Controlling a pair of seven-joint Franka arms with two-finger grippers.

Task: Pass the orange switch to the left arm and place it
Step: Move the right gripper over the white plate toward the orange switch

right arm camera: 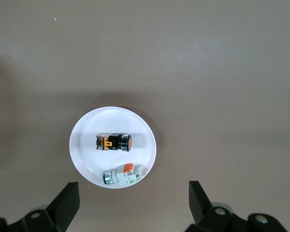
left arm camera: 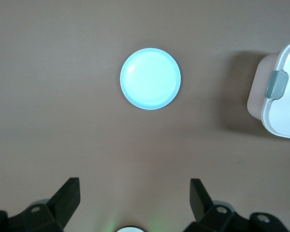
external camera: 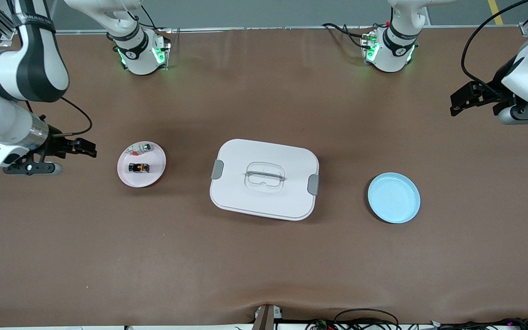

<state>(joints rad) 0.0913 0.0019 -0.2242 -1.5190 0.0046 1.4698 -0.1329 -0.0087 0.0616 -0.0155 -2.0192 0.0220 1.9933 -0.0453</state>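
Right wrist view: pink plate (right arm camera: 82,140) on brown table (right arm camera: 208,72). On plate: orange switch (right arm camera: 114,142), black body w/ orange markings, lying on its side approx. at centre. Beside it, near rim, green-and-silver part (right arm camera: 122,175) w/ a red bit. Right gripper (right arm camera: 134,200) over table just off plate, fingers (right arm camera: 67,203) spread wide, nothing btwn them.

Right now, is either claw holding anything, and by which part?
Nothing held. Left claw and right claw are both open and empty; the tiny black-and-orange switch lies on the round pink plate.
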